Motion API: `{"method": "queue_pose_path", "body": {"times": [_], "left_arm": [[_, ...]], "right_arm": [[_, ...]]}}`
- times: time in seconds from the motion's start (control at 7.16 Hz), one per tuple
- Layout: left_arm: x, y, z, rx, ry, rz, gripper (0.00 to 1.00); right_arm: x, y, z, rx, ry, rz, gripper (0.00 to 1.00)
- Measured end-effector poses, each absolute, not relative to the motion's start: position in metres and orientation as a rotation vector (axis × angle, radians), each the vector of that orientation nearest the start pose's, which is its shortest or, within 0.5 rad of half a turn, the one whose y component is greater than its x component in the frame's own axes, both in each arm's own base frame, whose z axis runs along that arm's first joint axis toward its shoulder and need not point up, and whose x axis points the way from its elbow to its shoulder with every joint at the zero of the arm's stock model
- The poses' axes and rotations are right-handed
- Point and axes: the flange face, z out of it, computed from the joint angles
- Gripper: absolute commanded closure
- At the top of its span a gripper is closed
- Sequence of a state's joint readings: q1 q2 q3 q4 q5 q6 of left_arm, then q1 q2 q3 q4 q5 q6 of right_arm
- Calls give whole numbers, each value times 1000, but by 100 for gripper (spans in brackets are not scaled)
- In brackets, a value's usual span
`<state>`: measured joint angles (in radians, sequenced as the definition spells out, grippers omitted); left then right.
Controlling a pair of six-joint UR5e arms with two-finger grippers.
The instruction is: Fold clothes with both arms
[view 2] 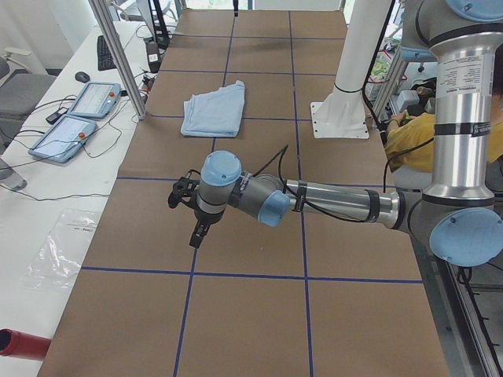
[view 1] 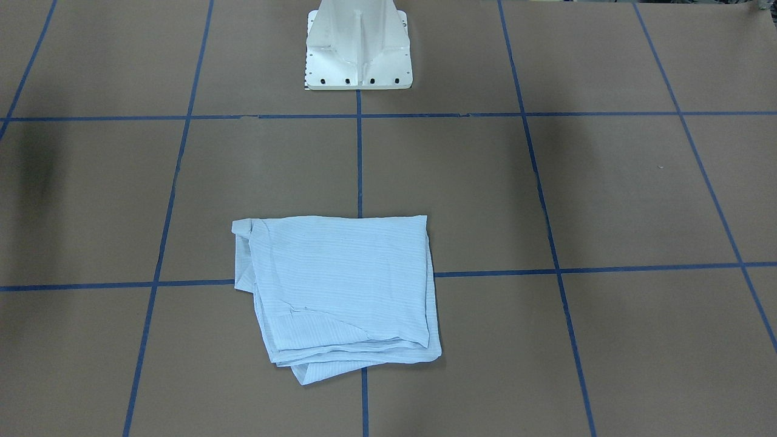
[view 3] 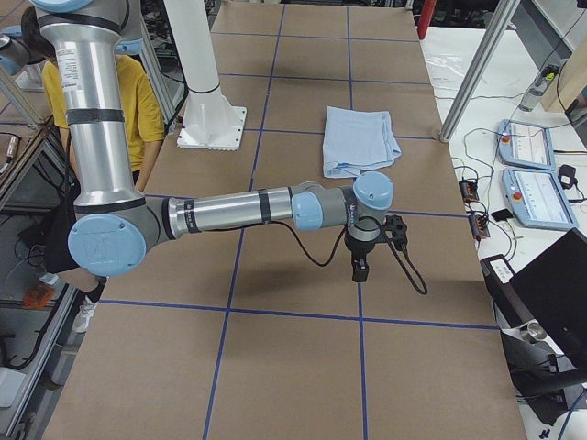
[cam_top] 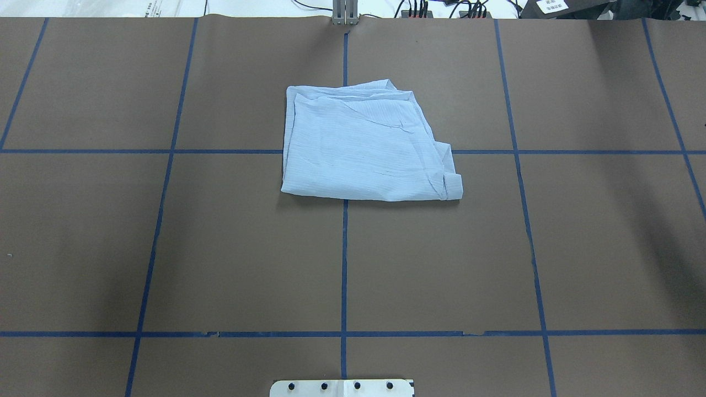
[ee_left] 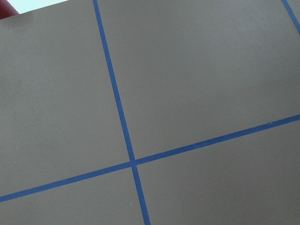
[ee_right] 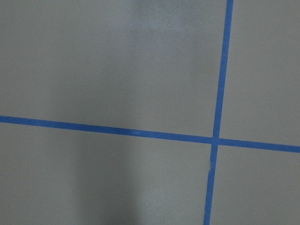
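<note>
Shirt lay flat on the table, folded into a compact, roughly rectangular packet of several layers. It sat over the crossing of 2 blue tape lines, a little more to the robot's right of the centre line and well apart from the white pedestal. Left gripper and right gripper each hung well above bare table far out toward opposite ends, well apart from the shirt. Both showed only in the side views, and both claws stood wide open. No cloth hung from either one, and both wrist views showed mostly brown table and tape. Judgement: the folding looked nearly finished, with 1 tidy-up or closing fold at most left to do. The packet was not square. Layers fanned out along the edge away from the robot, 1 layer poked out past the rest there, and the corner on the robot's right nearest the pedestal was bunched. To do any closing fold well, each claw would likely need to pinch every layer at its corner, since fabric this thin could let lower layers slip. The 2 arms should lift low and travel together, laying the edge down on the opposite edge without dragging the packet.
</note>
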<state>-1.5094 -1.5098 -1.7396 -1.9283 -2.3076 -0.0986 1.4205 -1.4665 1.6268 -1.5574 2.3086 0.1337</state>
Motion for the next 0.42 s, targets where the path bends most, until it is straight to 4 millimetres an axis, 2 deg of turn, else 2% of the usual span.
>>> {"method": "queue_pose_path", "body": {"times": [0.42], "left_arm": [[-37,-487,565,385,756,134,0]], "right_arm": [[-16,-545,575,61,-766,-81,0]]}}
